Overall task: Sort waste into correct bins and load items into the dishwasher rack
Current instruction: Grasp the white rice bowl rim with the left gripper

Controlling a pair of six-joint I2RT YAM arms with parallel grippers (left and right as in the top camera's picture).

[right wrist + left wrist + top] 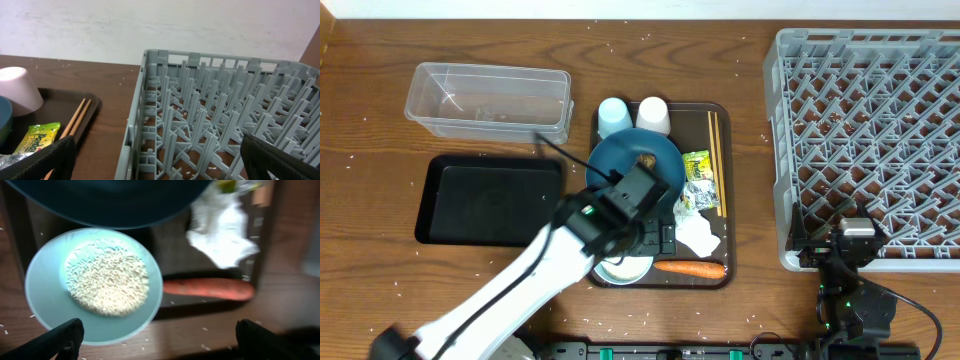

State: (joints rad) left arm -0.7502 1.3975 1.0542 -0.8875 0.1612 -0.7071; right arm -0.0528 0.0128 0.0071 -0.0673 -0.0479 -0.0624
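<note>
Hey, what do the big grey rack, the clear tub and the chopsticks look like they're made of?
Grey rack: moulded plastic, matte; uniform lattice with pegs.
Clear tub: see-through plastic, glossy; the table shows through.
Chopsticks: probably wood or bamboo; thin, pale tan sticks.

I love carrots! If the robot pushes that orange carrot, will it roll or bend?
The carrot looks round and lies on its side, so it would probably roll, likely curving since one end tapers. It looks straight and solid, so probably stiff, not floppy.
</note>
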